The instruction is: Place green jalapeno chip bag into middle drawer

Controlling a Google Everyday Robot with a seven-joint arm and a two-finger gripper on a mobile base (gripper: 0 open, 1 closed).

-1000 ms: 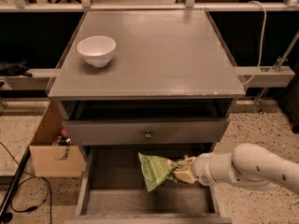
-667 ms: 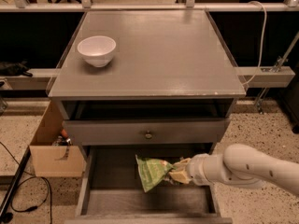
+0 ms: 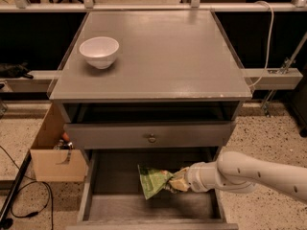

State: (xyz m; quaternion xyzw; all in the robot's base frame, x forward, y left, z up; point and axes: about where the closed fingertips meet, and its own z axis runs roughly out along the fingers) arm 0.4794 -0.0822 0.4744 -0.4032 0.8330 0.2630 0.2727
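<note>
Camera view: looking down on a grey cabinet, with a white bowl (image 3: pixel 99 51) sitting at the rear left of the tabletop (image 3: pixel 168 56).
Middle drawer (image 3: pixel 88 188): standing pulled out, below the drawer front (image 3: pixel 201 135) that is carrying a round knob (image 3: pixel 151 138).
Green jalapeno chip bag (image 3: pixel 152 180): sitting inside the drawer box near its centre, crumpled; cannot tell if it is touching the floor.
Pincer (image 3: pixel 176 182): reaching in from the right over the drawer, apparently pinching the bag's right end, with its tips partly hidden by foil.
Cardboard box (image 3: pixel 53 162): standing on the floor left of the cabinet.
</note>
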